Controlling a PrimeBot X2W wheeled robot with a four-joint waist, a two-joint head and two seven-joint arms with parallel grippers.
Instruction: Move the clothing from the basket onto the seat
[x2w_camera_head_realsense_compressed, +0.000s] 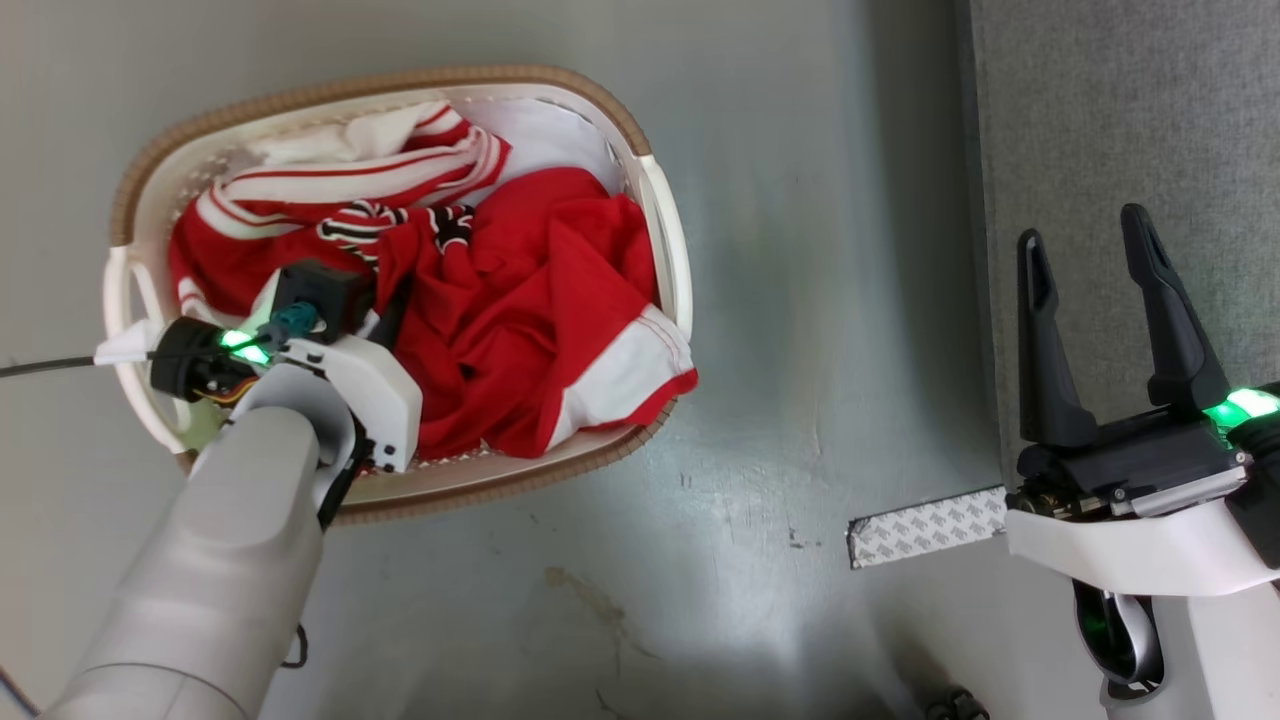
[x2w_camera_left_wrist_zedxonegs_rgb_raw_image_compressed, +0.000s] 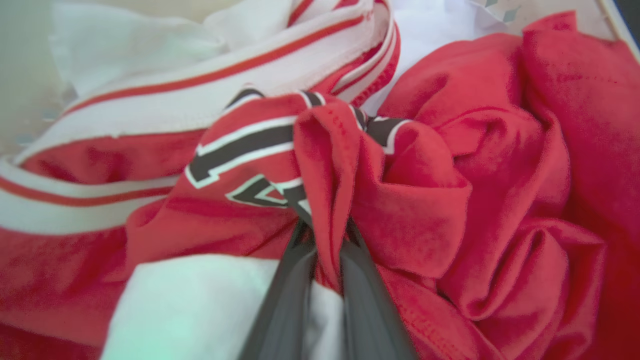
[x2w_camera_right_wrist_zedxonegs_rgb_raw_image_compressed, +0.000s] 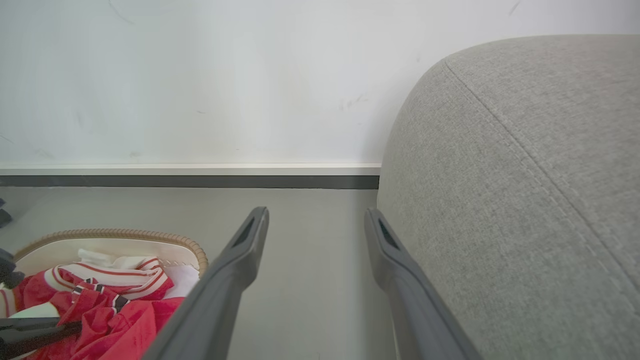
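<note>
Left gripper (x2w_camera_left_wrist_zedxonegs_rgb_raw_image_compressed: 327, 232), jaws pinched on a raised fold of the clothing (x2w_camera_left_wrist_zedxonegs_rgb_raw_image_compressed: 500, 150), judged soft, light, likely to trail. Right gripper (x2w_camera_head_realsense_compressed: 1083, 230): jaws wide apart, empty.

Nothing here can be read in full. The crumpled bright red soft sports garment (x2w_camera_left_wrist_zedxonegs_rgb_raw_image_compressed: 500, 150) carries bold black letters edged in white (x2w_camera_left_wrist_zedxonegs_rgb_raw_image_compressed: 240, 150), but its folds break them up beyond reading. A pale strip of adhesive tape (x2w_camera_head_realsense_compressed: 925, 525) bears a repeated grey printed mark, too small to make out.
</note>
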